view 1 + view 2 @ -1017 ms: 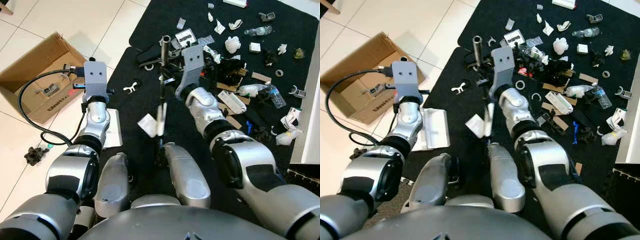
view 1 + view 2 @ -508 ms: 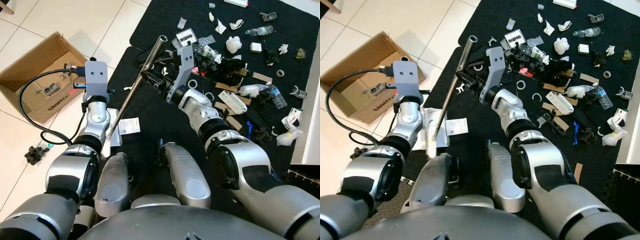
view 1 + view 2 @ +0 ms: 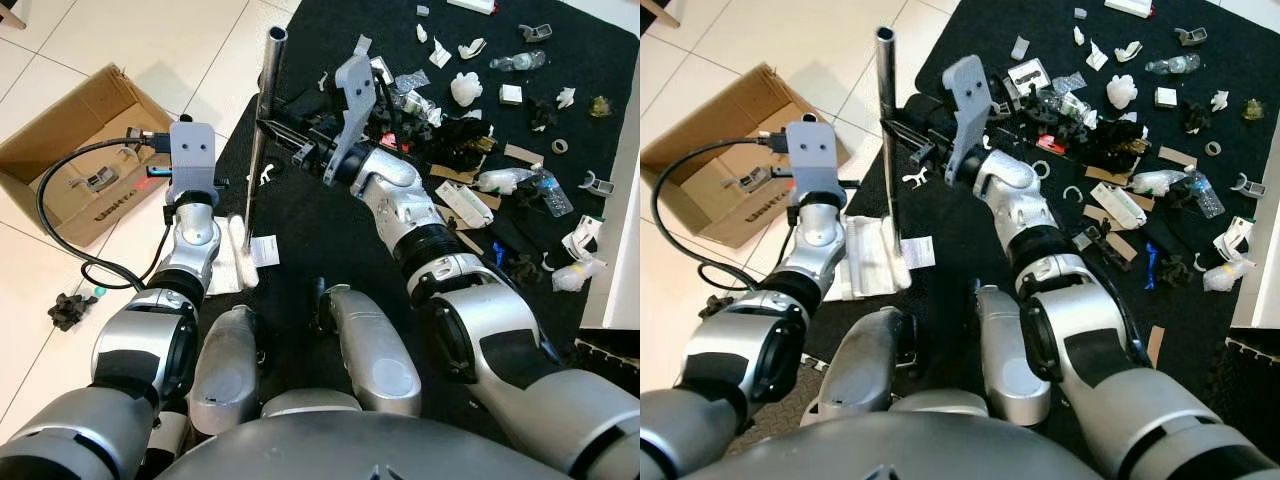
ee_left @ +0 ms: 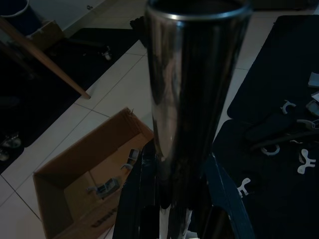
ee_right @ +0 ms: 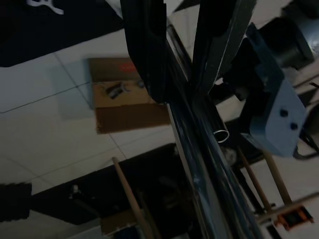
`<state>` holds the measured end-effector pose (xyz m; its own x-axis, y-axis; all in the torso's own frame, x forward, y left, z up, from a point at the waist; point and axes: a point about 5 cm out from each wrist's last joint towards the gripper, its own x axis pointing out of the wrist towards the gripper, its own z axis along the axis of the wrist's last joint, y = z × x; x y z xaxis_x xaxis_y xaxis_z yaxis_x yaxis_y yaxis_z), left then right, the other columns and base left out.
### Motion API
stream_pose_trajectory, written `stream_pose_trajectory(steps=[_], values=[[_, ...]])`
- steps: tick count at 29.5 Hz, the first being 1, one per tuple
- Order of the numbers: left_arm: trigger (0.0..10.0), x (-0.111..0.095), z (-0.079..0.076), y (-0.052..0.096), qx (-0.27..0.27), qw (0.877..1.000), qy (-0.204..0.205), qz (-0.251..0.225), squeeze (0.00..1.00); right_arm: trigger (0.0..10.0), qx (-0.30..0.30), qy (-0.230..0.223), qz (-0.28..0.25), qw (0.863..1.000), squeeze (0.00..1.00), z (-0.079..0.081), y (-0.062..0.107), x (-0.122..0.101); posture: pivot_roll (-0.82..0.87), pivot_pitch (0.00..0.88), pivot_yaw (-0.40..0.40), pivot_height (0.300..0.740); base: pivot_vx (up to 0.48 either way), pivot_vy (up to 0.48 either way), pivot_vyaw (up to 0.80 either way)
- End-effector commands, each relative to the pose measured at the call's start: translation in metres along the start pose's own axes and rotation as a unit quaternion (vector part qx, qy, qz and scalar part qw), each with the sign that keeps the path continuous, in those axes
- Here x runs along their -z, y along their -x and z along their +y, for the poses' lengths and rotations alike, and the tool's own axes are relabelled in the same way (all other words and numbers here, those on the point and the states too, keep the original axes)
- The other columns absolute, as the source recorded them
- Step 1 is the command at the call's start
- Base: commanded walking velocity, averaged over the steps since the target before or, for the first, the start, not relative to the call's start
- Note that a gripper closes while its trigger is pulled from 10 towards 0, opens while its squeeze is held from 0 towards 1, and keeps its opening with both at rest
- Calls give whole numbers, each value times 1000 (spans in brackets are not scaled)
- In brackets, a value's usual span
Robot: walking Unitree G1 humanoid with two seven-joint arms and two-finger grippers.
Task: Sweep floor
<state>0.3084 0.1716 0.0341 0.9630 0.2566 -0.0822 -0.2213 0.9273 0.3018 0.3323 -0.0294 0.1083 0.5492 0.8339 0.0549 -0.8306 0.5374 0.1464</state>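
The right gripper [image 3: 268, 128] reaches across to the robot's left and its two black fingers squeeze the long shiny metal broom pole [image 3: 258, 130] near its top. The pole stands almost straight up over the left edge of the black floor mat [image 3: 330, 210]. Its white brush end [image 3: 240, 262] rests low down by that edge, just beside a small white paper slip [image 3: 264, 250]. The left gripper [image 4: 172, 199] is away from the broom pole, and its dark fingers [image 4: 142, 189] hold another metal pole, the dustpan's handle, near its top. Lots of rubbish lies on the far part of the mat: crumpled white paper balls [image 3: 464, 88], a clear plastic bottle [image 3: 518, 62], bits of brown card [image 3: 522, 154] and a pile of black scraps [image 3: 462, 132]. A little white clip [image 3: 262, 177] lies near the pole. Off the mat, on the pale tiled floor [image 3: 150, 40], sits an open brown cardboard box [image 3: 80, 150]. A black cable [image 3: 60, 200] loops over the box to the left arm. A small dark lump [image 3: 70, 310] lies on the tiles near the robot's left side.
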Motion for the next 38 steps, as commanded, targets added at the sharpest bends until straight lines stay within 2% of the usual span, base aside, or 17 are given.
stream_pose_trajectory(steps=[1, 2, 3, 4, 5, 11, 15, 20, 28, 33, 34, 35, 36, 37, 38], values=[[10000, 33, 5, 15, 11, 996, -43, 74, 0, 10000, -33, 4, -19, 999, 0, 28, -23, -1, -17, 160, -55, 740, 0, 0, 0], [10000, 33, 5, 15, 11, 996, -43, 74, 0, 10000, -28, 22, -8, 999, 0, 26, -21, 1, -17, 160, -55, 740, 0, 0, 0], [10000, 33, 5, 15, 11, 996, -43, 74, 0, 10000, -28, 22, -8, 999, 0, 26, -21, 1, -17, 160, -55, 740, 0, 0, 0], [10000, 33, 4, 15, 12, 996, -43, 74, 0, 10000, -15, 52, 16, 998, 0, 19, -13, 7, -17, 160, -55, 740, 0, 0, 0], [10000, 33, 4, 15, 12, 996, -43, 74, 0, 10000, -10, 60, 24, 998, 0, 17, -10, 8, -17, 160, -55, 740, 0, 0, 0], [10000, 33, 5, 16, 12, 996, -43, 75, 0, 10000, 2, 79, 45, 996, 0, 10, -1, 14, -19, 161, -52, 740, 0, 0, 0], [10000, 33, 5, 16, 11, 996, -44, 75, 0, 10000, 8, 77, 59, 995, 0, 7, 3, 18, -19, 162, -49, 740, 0, 0, 0], [10000, 33, 5, 15, 11, 996, -44, 74, 0, 10000, 29, 120, 106, 987, 0, 5, 10, 34, -16, 166, -49, 740, 0, 0, 0], [10000, 33, 5, 15, 10, 996, -43, 74, 0, 10000, 57, 151, 148, 976, 0, 2, 21, 50, -13, 169, -50, 740, 0, 0, 0], [10000, 33, 6, 15, 10, 996, -44, 74, 0, 10000, 58, 149, 155, 975, 0, 3, 24, 54, -13, 170, -49, 740, 0, 0, 0], [10000, 33, 6, 15, 10, 996, -44, 74, 0, 10000, 61, 108, 154, 980, 0, 6, 24, 60, -13, 170, -49, 740, 0, 0, 0], [10000, 33, 6, 15, 10, 996, -44, 74, 0, 10000, 61, 108, 154, 980, 0, 6, 24, 60, -13, 170, -49, 740, 0, 0, 0], [10000, 33, 6, 15, 10, 996, -44, 74, 0, 10000, 65, 79, 149, 983, 0, 8, 24, 62, -13, 170, -49, 740, 0, 0, 0], [10000, 33, 6, 15, 10, 996, -44, 74, 0, 10000, 65, 79, 149, 983, 0, 8, 24, 62, -13, 170, -49, 740, 0, 0, 0], [10000, 33, 6, 15, 10, 996, -44, 74, 0, 10000, 68, 55, 144, 986, 0, 10, 24, 64, -13, 170, -49, 740, 0, 0, 0]])
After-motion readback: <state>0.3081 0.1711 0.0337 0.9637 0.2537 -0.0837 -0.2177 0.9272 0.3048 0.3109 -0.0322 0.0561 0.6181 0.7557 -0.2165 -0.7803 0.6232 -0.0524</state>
